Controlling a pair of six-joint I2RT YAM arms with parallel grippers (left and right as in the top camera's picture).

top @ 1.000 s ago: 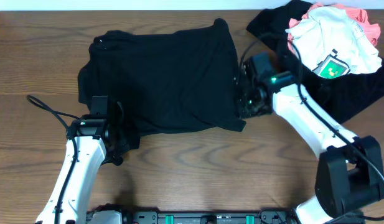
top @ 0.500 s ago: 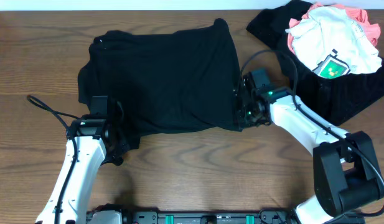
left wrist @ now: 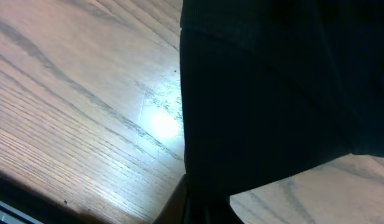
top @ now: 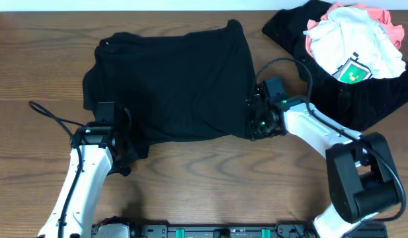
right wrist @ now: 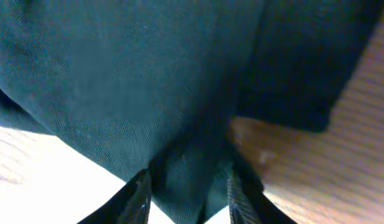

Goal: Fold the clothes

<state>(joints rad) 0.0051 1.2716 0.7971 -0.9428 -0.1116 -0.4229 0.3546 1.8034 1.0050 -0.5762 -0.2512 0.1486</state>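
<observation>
- Lying spread over the middle of the wooden tabletop (top: 210,185): one black shirt (top: 177,86), flat in the main, with its lower edge uneven.
- Your left arm (top: 84,172): it reaches in from the near left. Its jaws are clenched on the black shirt's lower left corner. In the left wrist view the dark cloth (left wrist: 260,106) narrows down into them, with bare wood to either side.
- Your right arm (top: 316,129): it reaches in from the near right. Its jaws are closing on the black shirt's right edge, low down. In the right wrist view a fold of cloth (right wrist: 192,168) sits between the two fingers (right wrist: 139,196).
- Far right corner, well apart from the spread shirt: a heap of clothes.
  - Black garment (top: 375,99) at the bottom.
  - White garment (top: 349,43) on top, crumpled, with a green print (top: 352,71) on its near side.
  - Coral-pink garment (top: 382,14), showing behind and beside the white one.
- A black cable (top: 48,114) runs along your left arm, looping out over the wood.
</observation>
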